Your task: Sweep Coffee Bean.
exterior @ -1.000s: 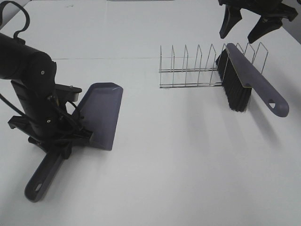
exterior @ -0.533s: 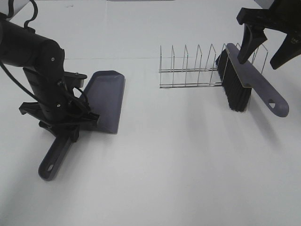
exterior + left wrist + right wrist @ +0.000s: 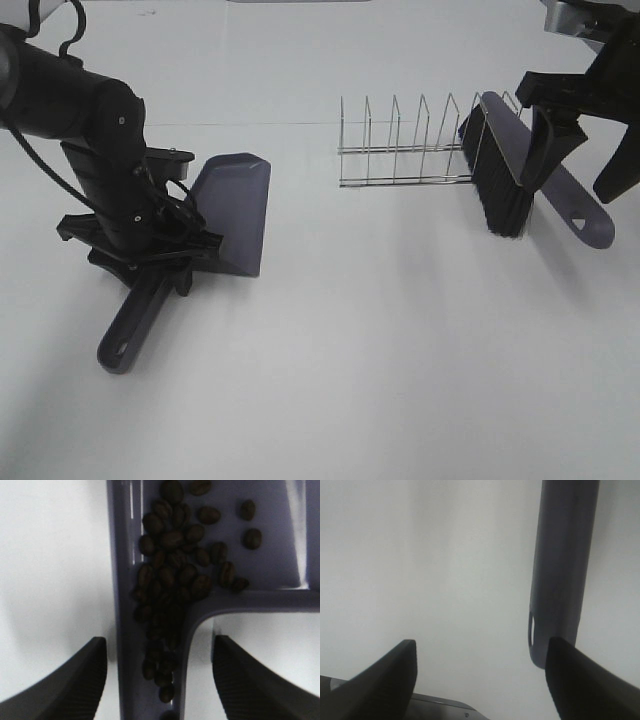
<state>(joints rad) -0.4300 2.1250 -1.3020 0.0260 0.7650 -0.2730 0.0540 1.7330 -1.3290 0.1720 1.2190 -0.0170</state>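
Below, the white table (image 3: 400, 350) carried a purple dustpan (image 3: 235, 212) under the left gripper (image 3: 160, 680), whose jaws stood apart on either side of its handle, gripping nothing. The coffee beans (image 3: 175, 580) lay heaped inside the dustpan's corner, spilling between those jaws. The right gripper (image 3: 480, 680) hung open beside the brush (image 3: 520, 170).

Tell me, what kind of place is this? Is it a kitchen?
Probably not a kitchen; more likely a robot test bench. A plain white table holds only a purple plastic dustpan, a black-bristled purple brush leaning on a wire rack, and black robot arms.
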